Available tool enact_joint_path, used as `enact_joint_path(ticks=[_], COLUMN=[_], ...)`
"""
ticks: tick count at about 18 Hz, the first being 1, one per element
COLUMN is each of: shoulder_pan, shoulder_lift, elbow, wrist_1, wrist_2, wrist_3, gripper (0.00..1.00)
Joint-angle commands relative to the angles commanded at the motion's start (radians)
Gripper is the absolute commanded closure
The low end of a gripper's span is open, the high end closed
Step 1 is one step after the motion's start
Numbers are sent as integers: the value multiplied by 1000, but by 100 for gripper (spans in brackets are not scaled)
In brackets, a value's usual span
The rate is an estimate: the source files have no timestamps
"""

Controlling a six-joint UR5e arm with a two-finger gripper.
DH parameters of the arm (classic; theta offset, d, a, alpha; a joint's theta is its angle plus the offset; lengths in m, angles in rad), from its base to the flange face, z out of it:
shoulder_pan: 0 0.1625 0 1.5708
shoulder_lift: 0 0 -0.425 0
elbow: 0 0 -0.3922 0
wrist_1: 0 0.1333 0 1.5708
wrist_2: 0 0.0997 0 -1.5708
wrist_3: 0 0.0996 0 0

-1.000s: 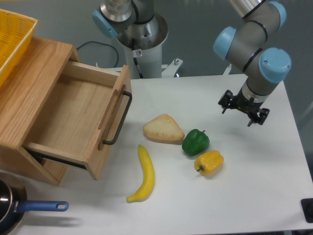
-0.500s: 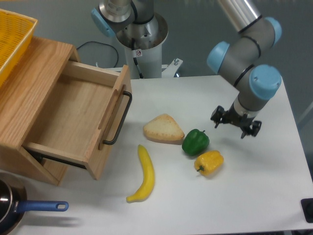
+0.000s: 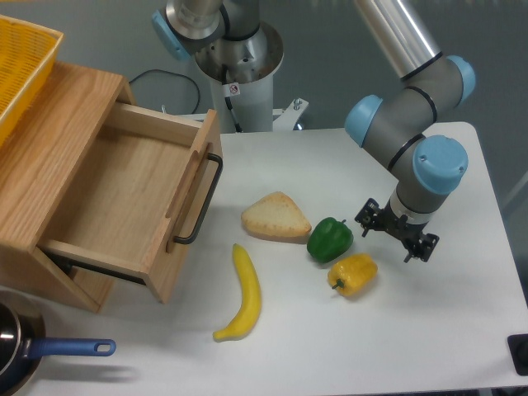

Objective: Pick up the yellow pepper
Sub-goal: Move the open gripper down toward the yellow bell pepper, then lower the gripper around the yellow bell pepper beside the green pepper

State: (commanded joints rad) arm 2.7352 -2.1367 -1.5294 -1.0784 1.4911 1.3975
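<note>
Approach stage: end effector (image 3: 397, 234) hangs spread, holding nothing, above the worktop (image 3: 462, 313); pepper (image 3: 353, 275) sits just below-left. It should centre over the lumpy body, avoiding the green pepper (image 3: 330, 238).

Green pepper (image 3: 330, 238) sits right of the bread wedge (image 3: 275, 218), banana (image 3: 242, 294) nearer, open wooden drawer (image 3: 124, 198) left.

No readable text, labels or numbers anywhere.
</note>
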Motion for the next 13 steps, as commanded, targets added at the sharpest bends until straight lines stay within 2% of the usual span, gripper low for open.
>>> enact_joint_path(ticks=[5, 13], shoulder_pan=[-5, -12], shoulder_lift=[-11, -23], elbow=[5, 5], wrist_1=[-2, 2], wrist_2=[-107, -115], wrist_3=[-12, -18], gripper=[0, 0])
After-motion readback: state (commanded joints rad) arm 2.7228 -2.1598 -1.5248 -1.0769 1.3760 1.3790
